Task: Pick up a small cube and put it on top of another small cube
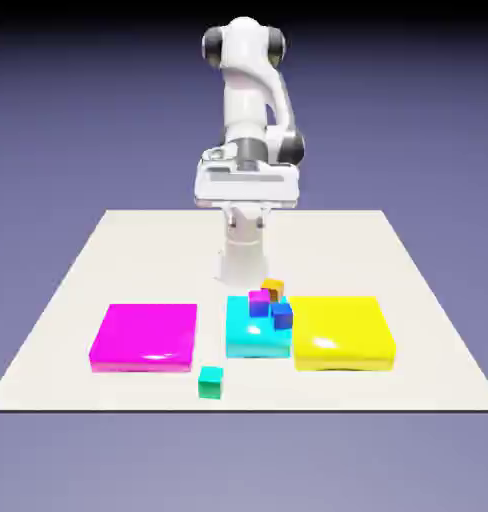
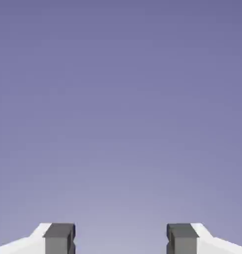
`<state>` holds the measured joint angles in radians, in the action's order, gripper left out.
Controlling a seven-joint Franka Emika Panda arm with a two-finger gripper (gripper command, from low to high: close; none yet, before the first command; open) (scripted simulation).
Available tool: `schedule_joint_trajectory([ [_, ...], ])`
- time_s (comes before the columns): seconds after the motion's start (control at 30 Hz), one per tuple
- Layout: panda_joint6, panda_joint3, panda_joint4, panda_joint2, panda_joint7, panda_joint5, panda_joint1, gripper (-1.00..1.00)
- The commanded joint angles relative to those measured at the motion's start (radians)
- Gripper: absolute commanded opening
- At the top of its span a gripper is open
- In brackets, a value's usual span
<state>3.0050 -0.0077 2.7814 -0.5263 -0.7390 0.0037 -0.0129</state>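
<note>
Exterior view, three slabs [image 1: 144,336], one teal cube [image 1: 210,381], pincer [image 2: 121,240] open

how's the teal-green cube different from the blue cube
The teal-green cube sits alone on the bare table, in front of the slabs; the blue cube rests on top of the cyan slab, packed against other small cubes. The teal-green one is nearer the camera, the blue one nearer the robot. Both look about equally small and plain-faced.
</note>
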Motion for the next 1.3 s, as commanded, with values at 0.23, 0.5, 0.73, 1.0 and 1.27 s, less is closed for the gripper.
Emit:
schedule_joint_trajectory([
  [0.23,-0.212,-0.051,-0.19,0.29,0.013,0.025,-0.006,0.0],
  [0.5,-0.424,-0.102,-0.379,0.58,0.026,0.05,-0.012,0.0],
  [0.73,-0.609,-0.147,-0.545,0.834,0.038,0.072,-0.017,0.0],
  [1.0,-0.526,-0.136,-0.591,1.064,0.064,0.112,0.0,0.0],
  [1.27,-0.698,-0.136,-0.549,0.847,0.014,0.084,-0.013,-1.0],
])
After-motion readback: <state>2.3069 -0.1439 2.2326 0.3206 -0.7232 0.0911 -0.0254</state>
